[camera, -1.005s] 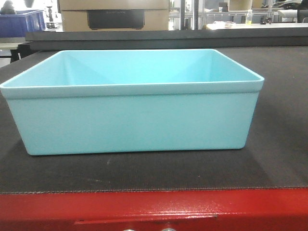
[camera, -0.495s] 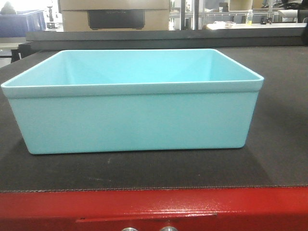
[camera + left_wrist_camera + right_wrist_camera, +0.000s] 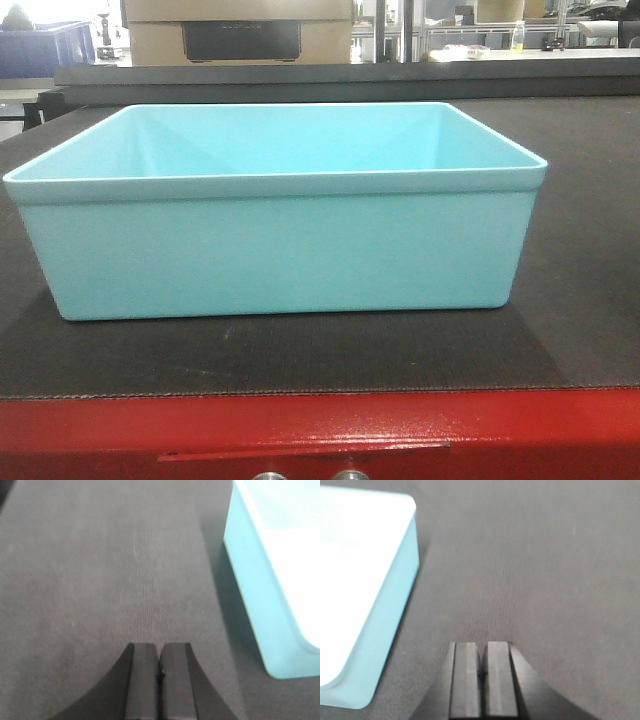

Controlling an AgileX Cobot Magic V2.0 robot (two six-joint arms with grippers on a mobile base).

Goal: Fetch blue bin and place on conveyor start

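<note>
Bin (image 3: 275,250) resting on the belt (image 3: 580,300) just behind its red edge (image 3: 320,430), placement apparently complete; my left gripper (image 3: 159,667) and right gripper (image 3: 484,666), both closed and empty, flank it, needing only withdrawal.

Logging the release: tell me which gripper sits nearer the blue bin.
Roughly equal; neither is clearly nearer. The left gripper, shut, hangs over the belt off one side of the blue bin; the right gripper, shut, mirrors it opposite.
</note>
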